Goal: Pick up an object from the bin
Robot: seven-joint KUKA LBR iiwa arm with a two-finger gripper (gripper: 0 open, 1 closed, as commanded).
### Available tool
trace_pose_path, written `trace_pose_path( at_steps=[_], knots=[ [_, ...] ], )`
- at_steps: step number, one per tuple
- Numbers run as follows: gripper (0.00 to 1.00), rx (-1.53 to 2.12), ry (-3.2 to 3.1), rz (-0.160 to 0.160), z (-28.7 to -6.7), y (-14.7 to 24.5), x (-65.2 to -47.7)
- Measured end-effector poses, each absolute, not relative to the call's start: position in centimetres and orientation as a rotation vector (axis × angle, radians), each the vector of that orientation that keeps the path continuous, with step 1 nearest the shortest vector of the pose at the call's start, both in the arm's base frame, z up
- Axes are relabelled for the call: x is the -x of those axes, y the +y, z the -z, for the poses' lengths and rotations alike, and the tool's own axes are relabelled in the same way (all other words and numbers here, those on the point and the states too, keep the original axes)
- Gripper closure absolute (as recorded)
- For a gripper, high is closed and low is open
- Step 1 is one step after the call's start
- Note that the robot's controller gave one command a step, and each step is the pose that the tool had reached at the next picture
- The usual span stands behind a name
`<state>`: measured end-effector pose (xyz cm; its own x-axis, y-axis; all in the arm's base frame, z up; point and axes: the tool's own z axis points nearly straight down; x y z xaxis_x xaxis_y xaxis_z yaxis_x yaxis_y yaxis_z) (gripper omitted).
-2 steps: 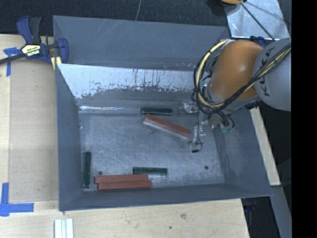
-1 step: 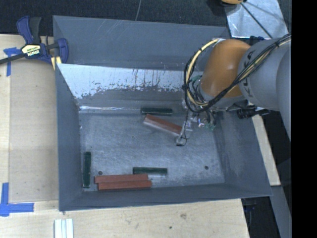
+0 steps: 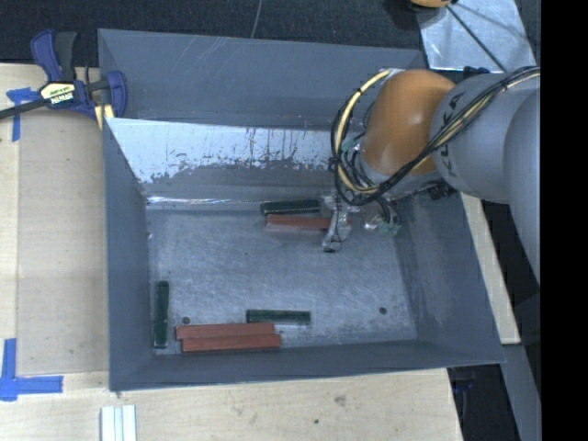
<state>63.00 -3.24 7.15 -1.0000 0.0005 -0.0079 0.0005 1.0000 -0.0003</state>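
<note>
Ideally, with the reddish-brown flat bar (image 3: 296, 223) lying beside a dark green strip (image 3: 292, 209) at twelve o'clock in the grey metal bin (image 3: 129, 246), the gripper (image 3: 333, 237) at the bar's three o'clock end, its jaws apart or together I could not tell, needed to straddle one bar alone.

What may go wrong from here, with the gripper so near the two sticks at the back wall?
1. The gripper is at one end of the red-brown stick, not its middle; a stick lifted there may tilt and slip out.
2. The dark green stick lies tight beside it, so both may be caught, or one pushed away.
3. Both lie near the back wall; the gripper may scrape it.
</note>
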Motion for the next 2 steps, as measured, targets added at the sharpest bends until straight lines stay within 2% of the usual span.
trace_pose_path(
  at_steps=[1,2],
  knots=[
    [1.00,0.000,3.134,0.001,-7.2,-3.2,-63.0],
    [1.00,0.001,3.134,0.002,-10.5,-3.3,-63.2]
  ],
)
